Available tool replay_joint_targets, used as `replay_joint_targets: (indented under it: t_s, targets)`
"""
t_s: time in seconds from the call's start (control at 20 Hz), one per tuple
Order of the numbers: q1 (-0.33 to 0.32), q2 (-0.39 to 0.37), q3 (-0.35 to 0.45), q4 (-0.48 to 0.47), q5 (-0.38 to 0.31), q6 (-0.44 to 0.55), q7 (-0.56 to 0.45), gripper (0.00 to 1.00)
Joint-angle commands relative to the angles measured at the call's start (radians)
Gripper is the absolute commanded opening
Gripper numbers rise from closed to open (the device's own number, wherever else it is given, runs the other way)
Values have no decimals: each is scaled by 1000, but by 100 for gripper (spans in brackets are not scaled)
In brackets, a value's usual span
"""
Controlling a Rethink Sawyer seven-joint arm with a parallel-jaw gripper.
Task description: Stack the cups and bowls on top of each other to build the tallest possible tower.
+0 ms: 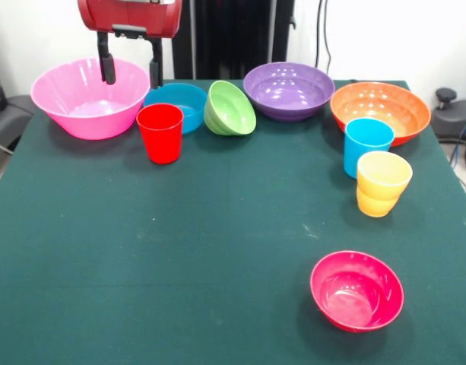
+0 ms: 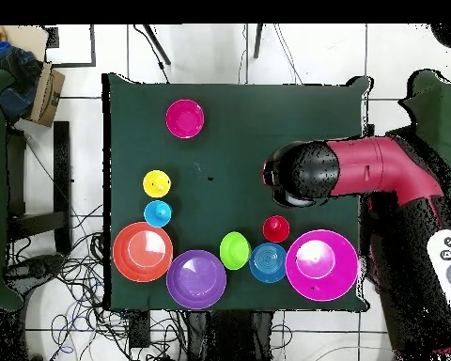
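Note:
My gripper hangs open and empty above bare table in front of the large pink bowl and the small blue bowl. The red cup stands upright just in front of the blue bowl. A green bowl leans tilted on its side, with the purple bowl and orange bowl further right. The sky-blue cup and yellow waisted cup stand close together. Alone near the front sits a crimson-pink bowl. From overhead the arm's head hides the fingers.
The dark green table ends close behind the row of bowls. Overhead, cables and a cardboard box lie on the floor beside the table. A black knob-like object stands off the table's right side.

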Motion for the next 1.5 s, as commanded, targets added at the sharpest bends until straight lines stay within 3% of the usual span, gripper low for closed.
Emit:
replay_joint_targets:
  t_s: [0.05, 0.45, 1.5]
  targets:
    - [33, 36, -30, 25, -11, -22, -69, 100]
    - [15, 60, -41, 73, -38, -127, -38, 100]
    - [-28, 64, -29, 77, -15, -123, -106, 100]
